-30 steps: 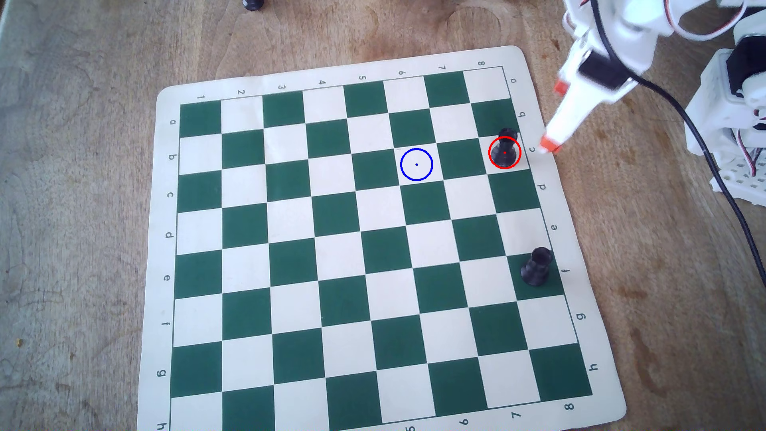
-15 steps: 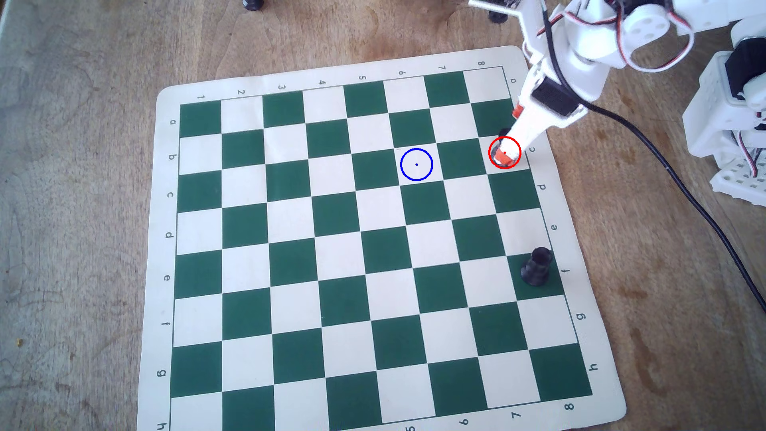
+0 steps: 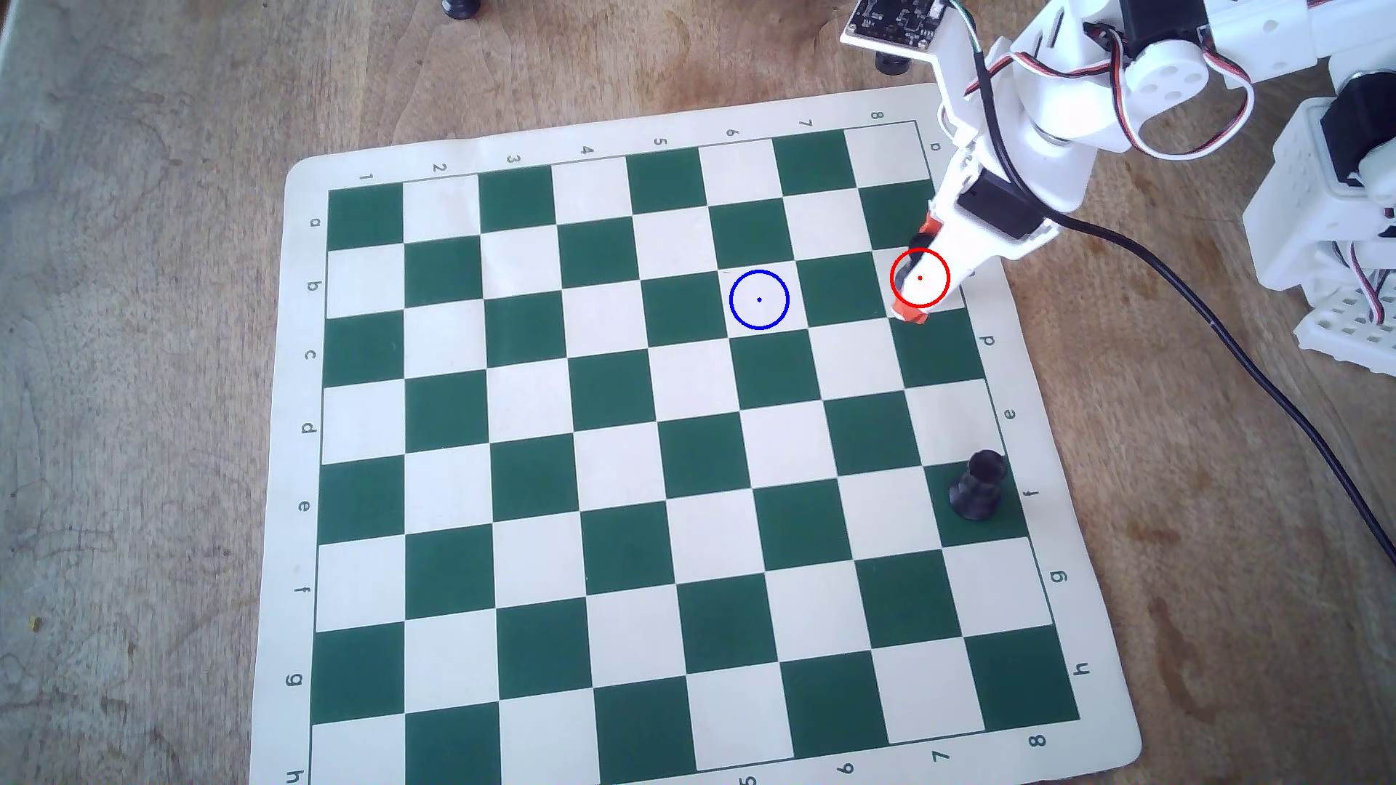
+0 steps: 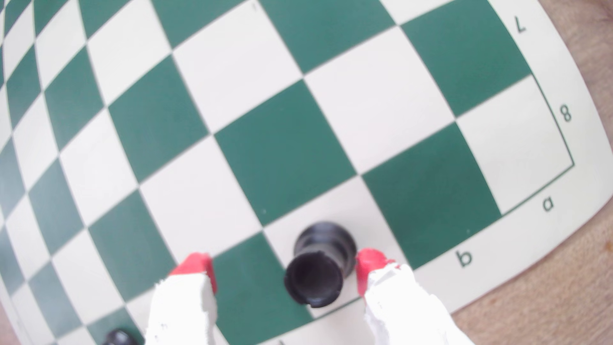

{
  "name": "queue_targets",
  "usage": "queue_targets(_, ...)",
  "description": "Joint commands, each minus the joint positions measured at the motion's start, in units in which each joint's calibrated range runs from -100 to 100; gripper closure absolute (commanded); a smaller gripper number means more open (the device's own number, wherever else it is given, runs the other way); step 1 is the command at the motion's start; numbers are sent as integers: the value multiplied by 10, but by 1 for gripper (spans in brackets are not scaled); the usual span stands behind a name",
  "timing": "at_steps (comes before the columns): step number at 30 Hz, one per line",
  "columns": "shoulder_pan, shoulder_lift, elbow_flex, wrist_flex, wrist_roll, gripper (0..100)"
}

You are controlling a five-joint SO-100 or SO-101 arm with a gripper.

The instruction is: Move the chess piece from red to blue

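Closest to the wrist camera, the two white fingers point(image 4: 182, 308) with red tips stand apart, one on each side of the chess piece point(image 4: 315, 275). Right-hand red tip sits just beside the piece's cup-like top, possibly touching; cannot tell for sure. Left-hand red tip is well clear of it, over a green square. Gripper point(image 4: 287, 270) therefore spread, not clamped on anything.

Piece is black, upright, hollow top facing the camera, flared base on a white square at the board's edge, near the printed letter "b". At the bottom left edge of the wrist view part of a second black piece point(image 4: 119, 337) shows, blurred.

Beyond the fingers the chessboard mat point(image 4: 517, 239) runs off in green and white squares, with "a", "8" and "7" printed along its border and bare wooden table point(image 4: 564, 292) past the corner.

Overhead view: gripper point(image 3: 918, 272) lies over the red circle point(image 3: 892, 283) on the column marked 8, one orange tip above the ring and one just below it. Only a dark sliver of the chess piece point(image 3: 906, 273) shows inside the ring; the white finger covers the rest. Blue circle point(image 3: 759, 326) sits two squares to the left on a white square, with nothing on it. Second black piece point(image 3: 978, 487) stands upright on a green square lower down the same column, well apart from the gripper. A black cable point(image 3: 1209, 321) trails from the arm across the table point(image 3: 151, 377).
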Motion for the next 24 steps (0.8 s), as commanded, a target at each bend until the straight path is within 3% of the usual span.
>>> queue_targets(1,0,-17,2,-18,-2,78)
queue_targets(13,3,4,6,-52,-2,82)
queue_targets(24,7,-1,28,-62,0,91)
